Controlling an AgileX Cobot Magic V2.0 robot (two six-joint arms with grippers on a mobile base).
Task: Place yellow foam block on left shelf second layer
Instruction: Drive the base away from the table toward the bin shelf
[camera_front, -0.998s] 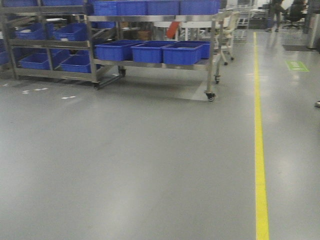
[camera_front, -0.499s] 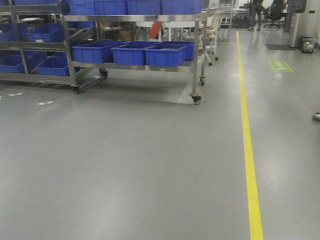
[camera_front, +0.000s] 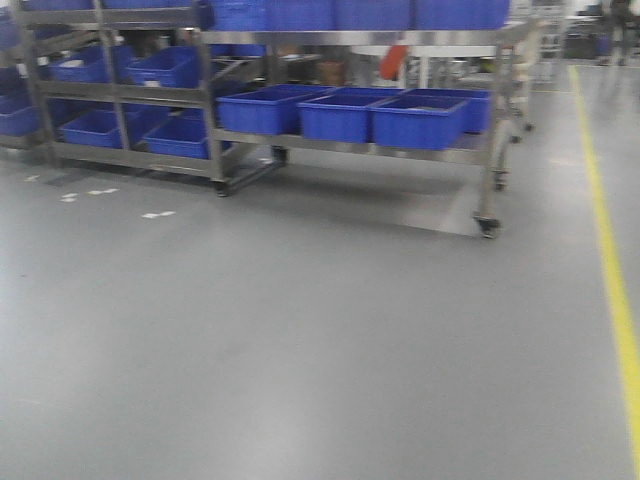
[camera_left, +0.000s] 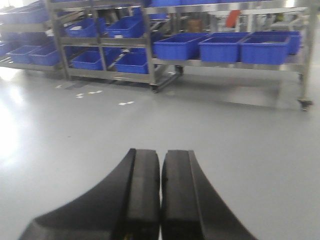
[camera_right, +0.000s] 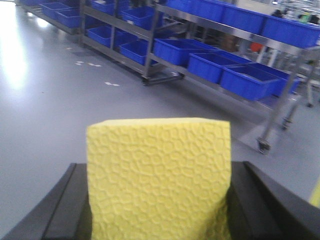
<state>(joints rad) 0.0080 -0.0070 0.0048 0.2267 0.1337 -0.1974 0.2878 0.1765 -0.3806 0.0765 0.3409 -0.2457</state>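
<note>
The yellow foam block (camera_right: 157, 150) fills the middle of the right wrist view, its dimpled face toward the camera. My right gripper (camera_right: 160, 165) is shut on the block, with one black finger (camera_right: 65, 200) pressed against each side. In the left wrist view my left gripper (camera_left: 161, 152) is shut with nothing in it, its pads touching above bare grey floor. The left shelf (camera_front: 110, 100), a metal rack with sloping layers of blue bins, stands far off at the upper left of the front view. Neither gripper shows in the front view.
A wheeled metal trolley (camera_front: 480, 155) carrying blue bins (camera_front: 400, 115) stands to the right of the rack, with a caster (camera_front: 487, 226) at its near corner. A yellow floor line (camera_front: 615, 290) runs along the right edge. White marks (camera_front: 158, 214) dot the grey floor.
The front view has swung. The racks and trolley slid left, then back right, and now look nearer. The yellow line has moved to the right edge.
</note>
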